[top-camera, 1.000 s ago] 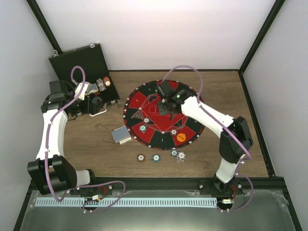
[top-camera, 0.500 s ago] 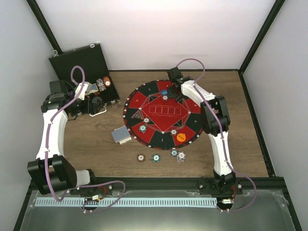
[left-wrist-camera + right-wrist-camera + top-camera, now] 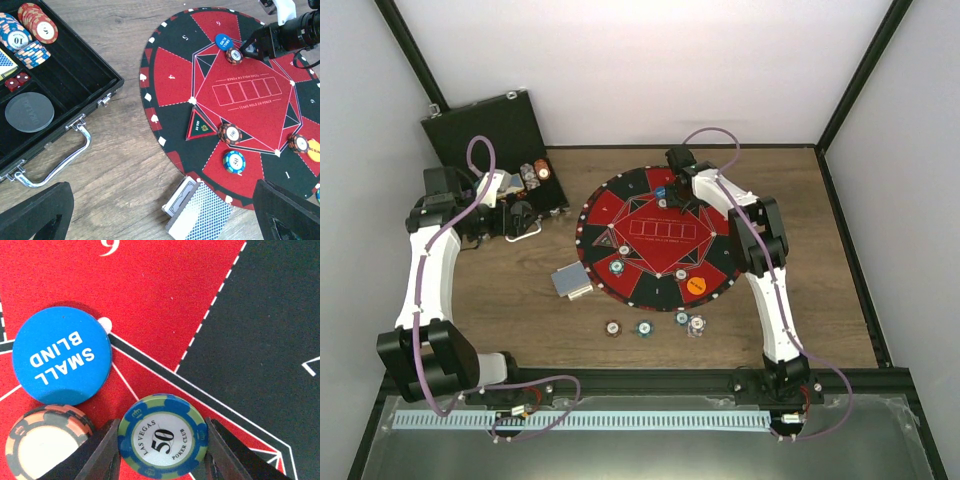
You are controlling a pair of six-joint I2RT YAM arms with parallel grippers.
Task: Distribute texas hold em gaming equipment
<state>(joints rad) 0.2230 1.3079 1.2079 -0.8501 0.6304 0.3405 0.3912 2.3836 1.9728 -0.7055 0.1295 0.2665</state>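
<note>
Overhead, we see the right gripper (image 3: 672, 196) stretched out to the far edge of the round mat (image 3: 620, 205), which lies at the middle of the desk (image 3: 820, 300). In its wrist view, the two fingers (image 3: 102, 452) pinch a blue-and-green chip (image 3: 162, 436) marked 50, one finger on each side of its rim. We cannot tell whether this chip rests on the mat or is lifted off it. Just beside it lie a brown chip (image 3: 47, 437) and the blue disc (image 3: 61, 355) lettered SMALL BLIND.

The left gripper (image 3: 520, 214) hangs near the desk's far-left corner, by the handle of the open black case (image 3: 490, 130). Its fingers (image 3: 40, 215) are spread wide and hold nothing. Stacked chips (image 3: 30, 25) fill one compartment of the case.

Elsewhere on the mat we note a teal chip (image 3: 234, 161) and, near the near-right rim, an orange disc (image 3: 696, 285). The card deck (image 3: 197, 215) lies on the desk just beside the mat's near-left rim. Four chips (image 3: 644, 327) lie in a row on the desk, between the mat and the near edge.
</note>
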